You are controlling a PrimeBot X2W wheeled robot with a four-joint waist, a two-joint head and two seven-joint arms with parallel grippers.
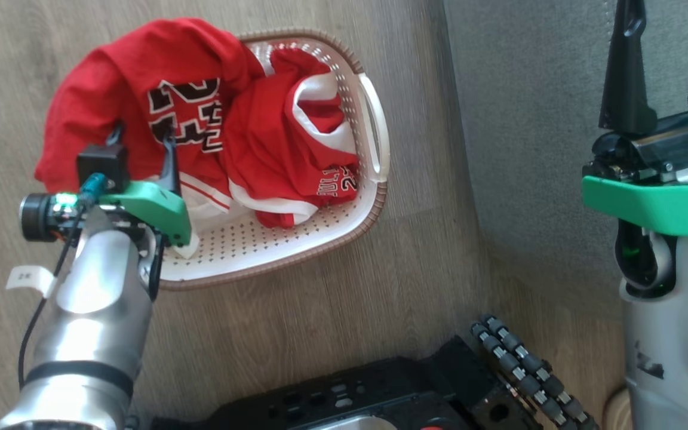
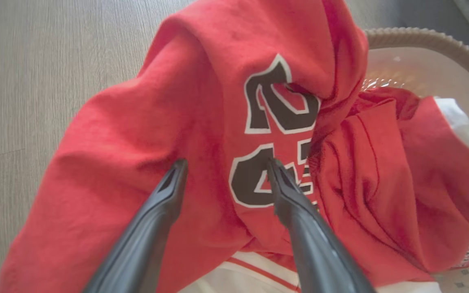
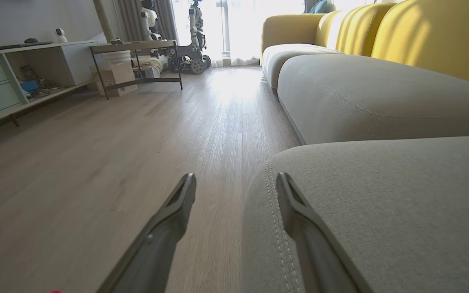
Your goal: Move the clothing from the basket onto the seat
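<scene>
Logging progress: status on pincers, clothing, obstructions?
Left pincer open over the clothing. Right pincer open by the seat. Clothing in the basket, spilling over its rim. No obstruction seen.

You have the basket (image 1: 248, 239) upright on the wood floor (image 1: 320, 334): cream-white perforated plastic, brown woven-look rim, one white side handle turned toward the seat (image 1: 529, 119). Part of its perforated bottom lies bare at the near side.

The jersey (image 1: 99, 95) is red with a black "23" outlined in white. It is crumpled and heaped over the left rim, spilling outside it.

The shorts (image 1: 284, 161) are red with white trim, "BULL" and "23" showing on a fold. They are bunched inside, touching the jersey.

The seat is grey fabric with a rounded edge and double pale stitching. It sits right of the basket, apart from it.
</scene>
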